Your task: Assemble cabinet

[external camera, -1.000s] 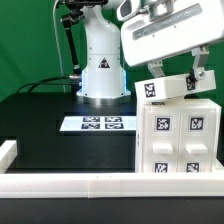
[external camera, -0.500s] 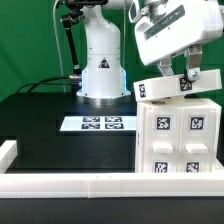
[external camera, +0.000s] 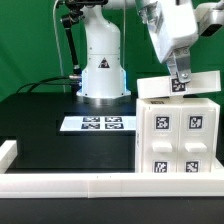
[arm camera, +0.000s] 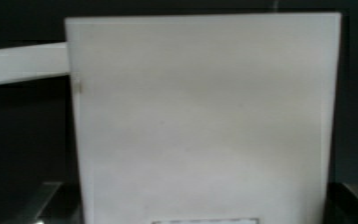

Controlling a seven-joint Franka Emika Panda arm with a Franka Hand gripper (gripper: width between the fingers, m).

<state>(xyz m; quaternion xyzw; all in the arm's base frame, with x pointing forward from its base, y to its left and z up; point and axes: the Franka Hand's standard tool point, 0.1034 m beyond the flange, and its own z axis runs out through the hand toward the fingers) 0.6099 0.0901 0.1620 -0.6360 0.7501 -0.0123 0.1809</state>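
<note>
The cabinet (external camera: pixel 176 138) is a white box with several black-and-white tags on its front, standing at the exterior view's right. A flat white panel (external camera: pixel 165 89) with a tag on its edge lies nearly level on top of it. My gripper (external camera: pixel 181 76) comes down from above and is shut on this panel near its middle. In the wrist view the panel (arm camera: pixel 202 100) fills most of the frame, and my gripper (arm camera: pixel 202 206) holds it with a dark finger at each side of it. The joint between panel and cabinet is hidden.
The marker board (external camera: pixel 97 123) lies on the black table in front of the arm's white base (external camera: pixel 100 75). A white rail (external camera: pixel 70 183) runs along the table's front edge, with a raised end (external camera: pixel 8 150) at the exterior view's left.
The arm has turned. The panel, tilted above the cabinet before, is now nearly level on the cabinet's top.
</note>
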